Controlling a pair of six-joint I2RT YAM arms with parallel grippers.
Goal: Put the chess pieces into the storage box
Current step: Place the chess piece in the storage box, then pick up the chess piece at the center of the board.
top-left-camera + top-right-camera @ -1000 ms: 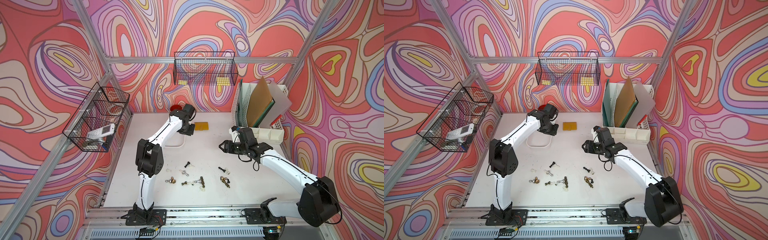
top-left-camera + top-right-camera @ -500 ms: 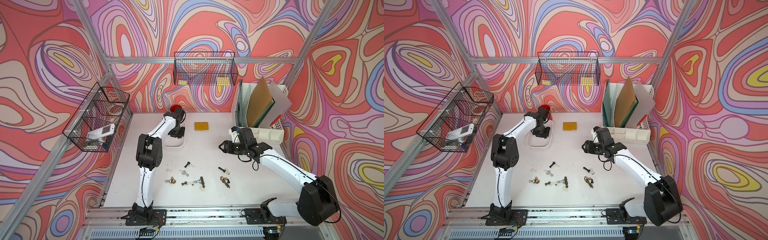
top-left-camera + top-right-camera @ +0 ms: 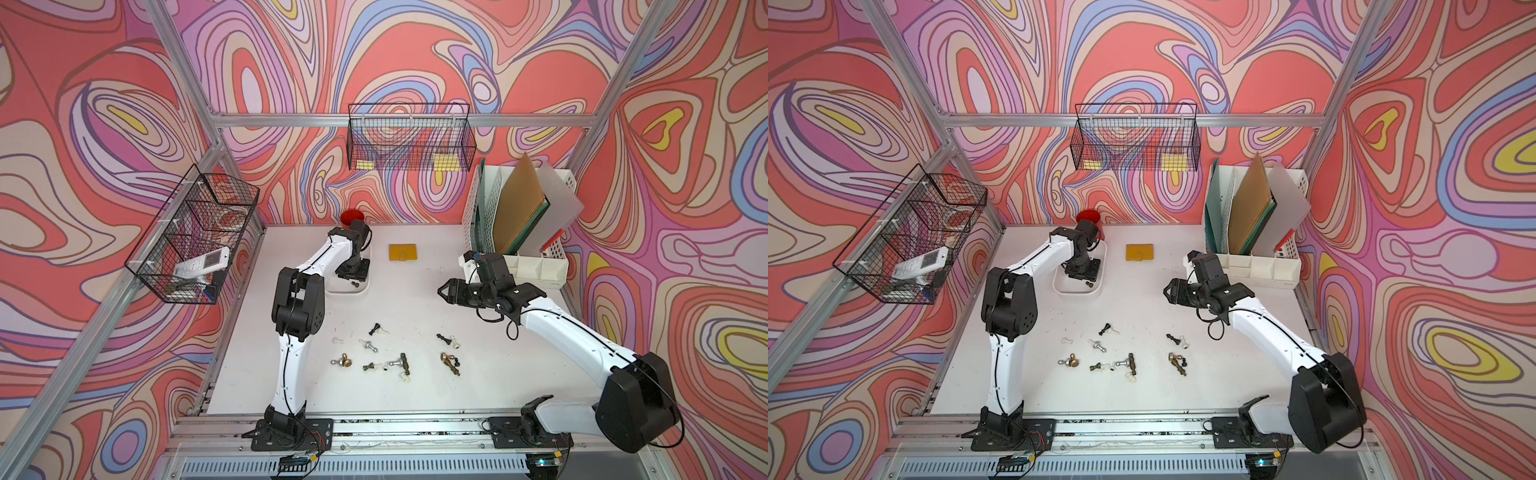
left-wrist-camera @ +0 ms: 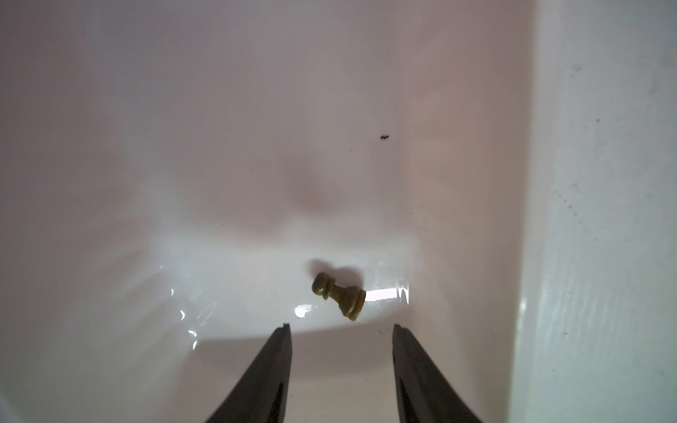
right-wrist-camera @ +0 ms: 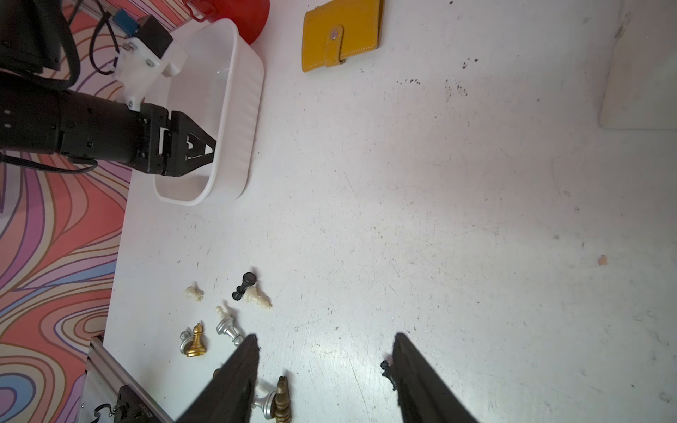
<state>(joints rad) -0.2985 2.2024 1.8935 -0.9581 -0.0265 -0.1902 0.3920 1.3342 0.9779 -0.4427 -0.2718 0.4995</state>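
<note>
Swirling pink, red and purple walls are enclosing a white counter point(image 3: 415, 299). At the far left, 1 side wire basket point(image 3: 195, 232) is hanging on the wall and carrying 1 white remote point(image 3: 202, 262). The left arm is reaching to the back-left of the counter, and the left tool point(image 4: 340, 327) is hanging inside the storage box point(image 3: 347, 291) with its jaws spread apart, grasping nothing. Inside the box, 1 olive-brass pawn point(image 4: 339, 296) is lying on its side on the floor, just ahead of the fingertips and apart from them. Just behind the box, 1 red cup point(image 3: 350, 216) is standing. On the back wall, 1 back wire basket point(image 3: 409, 141) is hanging, and below it 1 yellow wallet point(image 3: 402, 252) is lying flat to the right of the box. Toward the front, the loose chess pieces point(image 3: 404, 362) are lying scattered across the middle of the counter: about 15 in black, white, silver and brass, several overlapping, so the exact count is unclear. The right tool point(image 5: 326, 338) is hovering above the counter, jaws spread and grasping nothing. At the far right, 1 white file rack point(image 3: 471, 208) is holding upright boards.
</note>
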